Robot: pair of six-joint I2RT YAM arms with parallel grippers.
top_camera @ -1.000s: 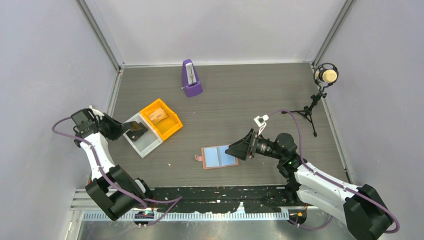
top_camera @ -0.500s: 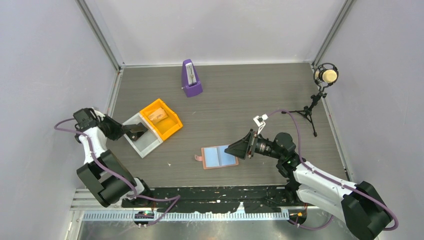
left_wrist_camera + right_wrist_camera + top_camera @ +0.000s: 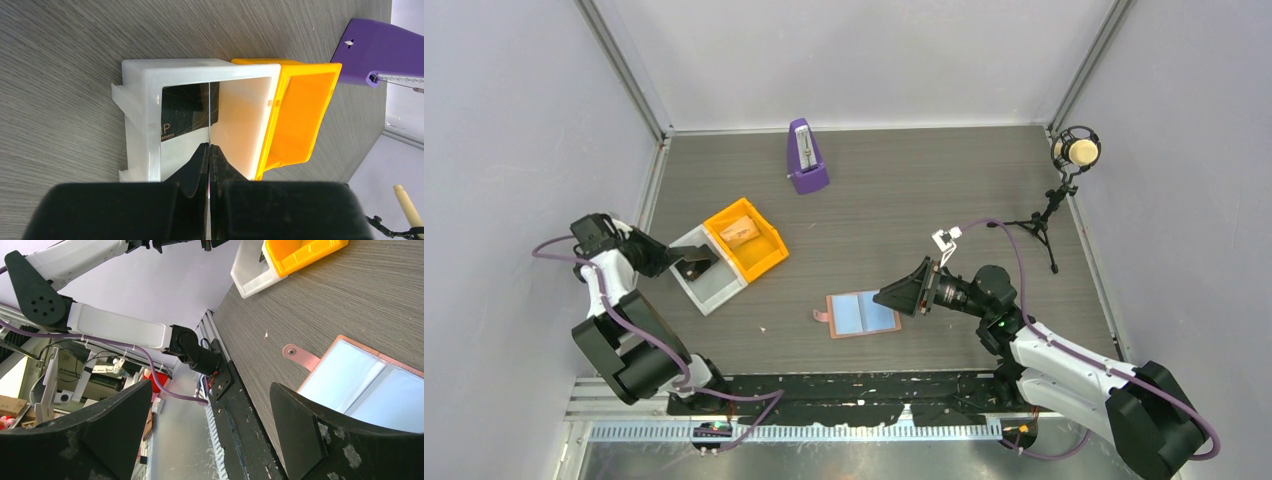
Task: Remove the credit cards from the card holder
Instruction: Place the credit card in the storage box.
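Our left claw [image 3: 207, 148] is pinched tight on a card [image 3: 207, 110], which hangs edge-on over the white bin [image 3: 145, 75]. A second card [image 3: 182, 112] inside shows a "P" and digits too small to read. Our right claw [image 3: 209, 390] gapes wide, holding nothing, just beside the holder [image 3: 862, 314]. The holder lies open on the grey wood-grain table [image 3: 904, 200] between pale walls [image 3: 524, 100].

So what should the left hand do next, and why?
Probably open the left hand: it is shut on a thin card held edge-on over the white bin, where another dark card already lies.
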